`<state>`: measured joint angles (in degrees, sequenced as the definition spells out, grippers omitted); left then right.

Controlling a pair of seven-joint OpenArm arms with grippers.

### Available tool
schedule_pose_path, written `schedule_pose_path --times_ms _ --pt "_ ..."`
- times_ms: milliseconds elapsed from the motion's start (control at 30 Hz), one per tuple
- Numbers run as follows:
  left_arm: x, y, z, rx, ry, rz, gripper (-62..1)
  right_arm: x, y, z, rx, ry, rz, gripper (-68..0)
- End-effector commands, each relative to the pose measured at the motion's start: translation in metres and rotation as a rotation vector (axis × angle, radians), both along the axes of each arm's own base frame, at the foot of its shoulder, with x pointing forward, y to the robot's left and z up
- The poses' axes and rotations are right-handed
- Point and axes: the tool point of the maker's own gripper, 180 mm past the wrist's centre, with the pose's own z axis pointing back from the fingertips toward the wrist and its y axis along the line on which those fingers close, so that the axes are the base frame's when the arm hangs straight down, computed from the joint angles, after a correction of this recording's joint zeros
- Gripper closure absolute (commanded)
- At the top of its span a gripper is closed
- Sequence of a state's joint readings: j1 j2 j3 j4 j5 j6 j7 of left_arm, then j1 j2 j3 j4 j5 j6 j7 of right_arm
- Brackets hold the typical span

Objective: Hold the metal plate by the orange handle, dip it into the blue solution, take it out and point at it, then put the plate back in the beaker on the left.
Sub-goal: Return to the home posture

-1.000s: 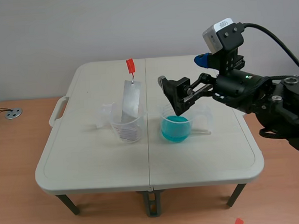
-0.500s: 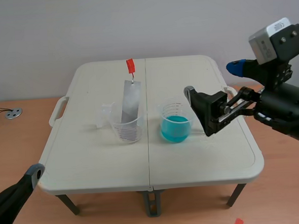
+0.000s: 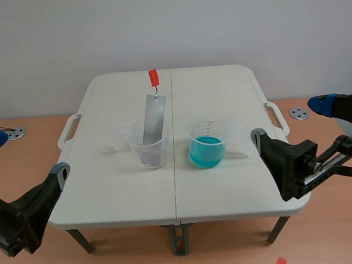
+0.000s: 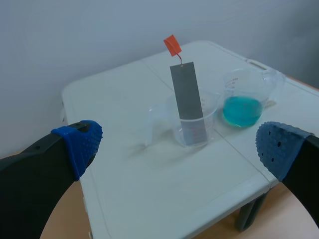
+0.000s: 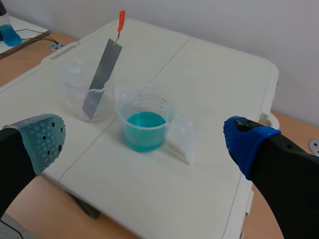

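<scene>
- My left gripper [image 4: 179,149] is spread wide with nothing in it; my right gripper [image 5: 147,142] is spread just as wide and also holds nothing.
- The plate [image 3: 153,116] stands tilted in the left beaker [image 3: 148,150], its lower end down inside and its top leaning away over the rim.
- The orange handle [image 3: 153,78] sits on a thin wire hook at the plate's top, well apart from both grippers.
- The right beaker [image 3: 207,136] stands just beside the left one, not touching it, with the blue solution [image 3: 207,151] filling its lower part.
- Both beakers stand near the middle of the table [image 3: 221,87], one on each side of its centre seam.
- My left gripper hangs low off the table's near left corner, with the plate ahead of it.
- My right gripper is low at the near right corner, with the right beaker ahead of it.
</scene>
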<state>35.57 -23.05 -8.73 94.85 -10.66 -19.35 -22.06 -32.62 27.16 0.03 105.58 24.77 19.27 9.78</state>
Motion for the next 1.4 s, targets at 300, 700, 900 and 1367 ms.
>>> schedule_pose_path --times_ms 300,700,900,1367 --pt "-0.005 0.002 -0.029 0.062 0.147 0.01 -62.3 -0.027 0.0 0.009 -0.003 0.021 0.005 -66.3" --pt "-0.013 0.009 -0.056 0.131 0.284 0.027 -62.3 -0.04 0.007 0.011 0.01 0.038 0.021 -66.3" --pt "-0.031 0.008 -0.068 0.131 0.341 0.023 -62.3 -0.04 0.007 0.011 0.01 0.036 0.021 -66.3" --pt "-0.036 0.013 -0.08 0.159 0.399 0.033 -62.3 -0.04 0.007 0.011 0.01 0.036 0.021 -66.3"
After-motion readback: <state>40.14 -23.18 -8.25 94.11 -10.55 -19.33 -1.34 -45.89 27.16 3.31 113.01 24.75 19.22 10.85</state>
